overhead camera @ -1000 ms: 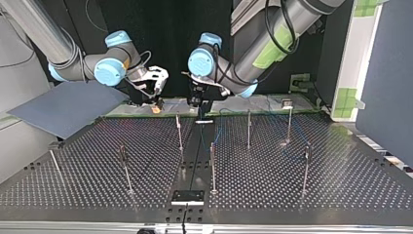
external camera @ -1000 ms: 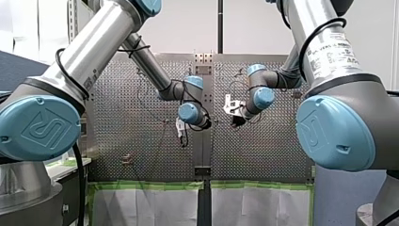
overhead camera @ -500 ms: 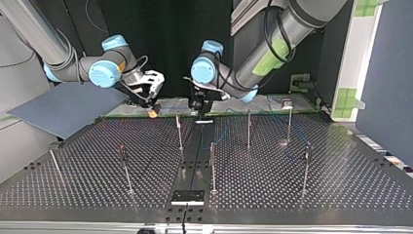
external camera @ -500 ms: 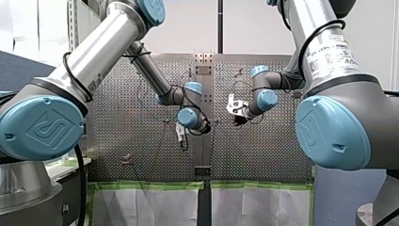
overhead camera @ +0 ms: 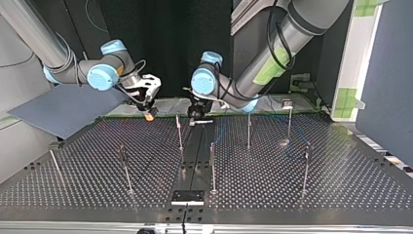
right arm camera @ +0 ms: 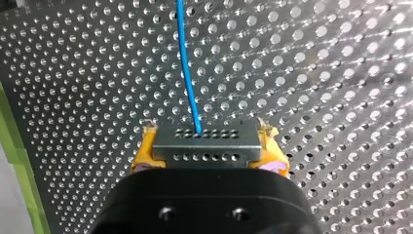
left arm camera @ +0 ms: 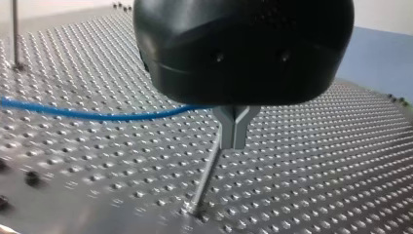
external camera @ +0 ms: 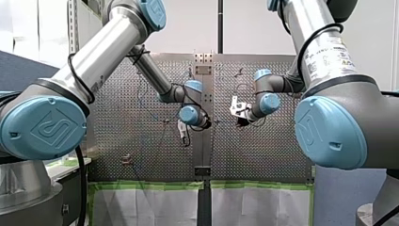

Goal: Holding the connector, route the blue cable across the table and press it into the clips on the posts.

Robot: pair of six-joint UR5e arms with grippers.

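Observation:
In the right wrist view my right gripper (right arm camera: 209, 142) is shut, its yellow pads (right arm camera: 145, 152) clamping a dark grey connector (right arm camera: 204, 155). The blue cable (right arm camera: 187, 73) leaves the connector and runs ahead over the perforated table (right arm camera: 341, 97). In the left wrist view my left gripper (left arm camera: 234, 141) has its metal fingers together, and the blue cable (left arm camera: 97, 116) runs in to them just under the black body. A thin post (left arm camera: 204, 180) stands right below the tips. In the top view my right gripper (overhead camera: 149, 115) and my left gripper (overhead camera: 194, 118) hang low at the table's far edge.
Several thin posts stand on the table, among them one (overhead camera: 179, 131) between the grippers, one (overhead camera: 212, 165) nearer the camera and one (overhead camera: 248, 129) further right. A blue-grey sheet (overhead camera: 63, 105) lies at the top view's left. A black plate (overhead camera: 187, 196) sits at the near edge.
In the top view both grippers have come down towards the table. My right gripper has also drifted towards that view's left. Neither grip has changed.

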